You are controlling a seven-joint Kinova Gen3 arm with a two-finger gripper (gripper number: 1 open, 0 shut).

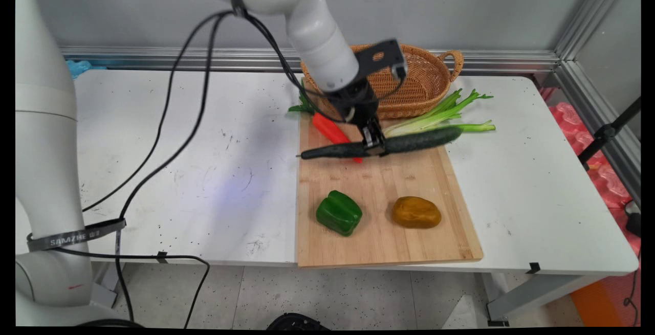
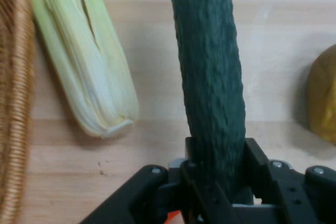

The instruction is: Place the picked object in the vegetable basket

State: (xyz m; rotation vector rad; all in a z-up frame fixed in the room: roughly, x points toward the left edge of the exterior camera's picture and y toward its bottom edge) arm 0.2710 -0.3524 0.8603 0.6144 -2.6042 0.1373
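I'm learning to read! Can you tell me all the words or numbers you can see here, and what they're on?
"SAMZHE": on the black strap round the arm's lower link; small marks after it are too small to read.
No readable text on the cucumber, cutting board, basket or gripper.

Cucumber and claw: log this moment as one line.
claw: shut on cucumber | above: cutting board | beside: celery, carrot | near side: green pepper, potato | behind: basket
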